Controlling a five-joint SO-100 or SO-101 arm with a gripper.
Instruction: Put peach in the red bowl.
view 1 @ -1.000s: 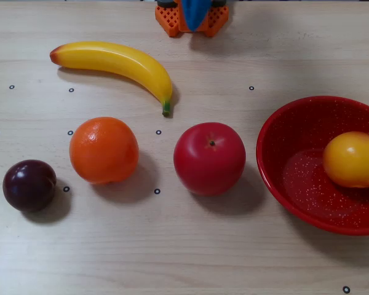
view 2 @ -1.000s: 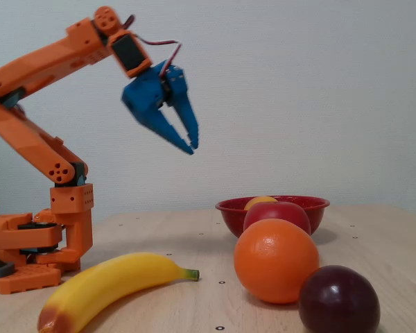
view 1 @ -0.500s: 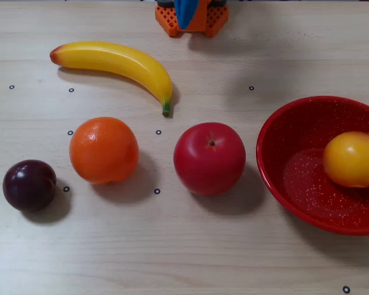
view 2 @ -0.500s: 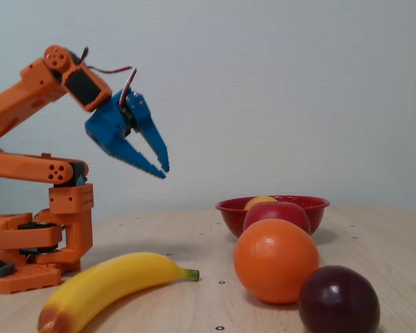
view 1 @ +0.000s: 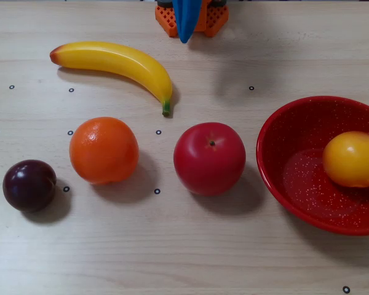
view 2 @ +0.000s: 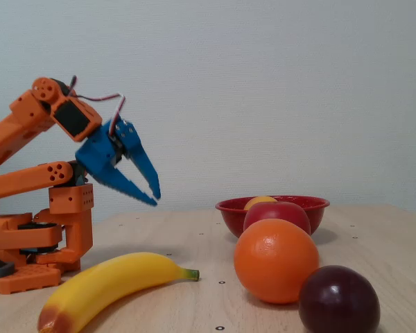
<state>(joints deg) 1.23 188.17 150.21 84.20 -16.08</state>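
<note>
Peach (view 1: 352,159) sits in red bowl (view 1: 295,178); hand (view 2: 154,200) empty w/ fingers shut, up near arm base.

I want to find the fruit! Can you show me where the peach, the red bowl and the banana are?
peach (view 1: 352,158): fixed view from above, middle of its yellow skin.
red bowl (view 1: 281,130): fixed view from above, on its left rim.
banana (view 1: 120,61): fixed view from above, middle of its curved body.
</note>
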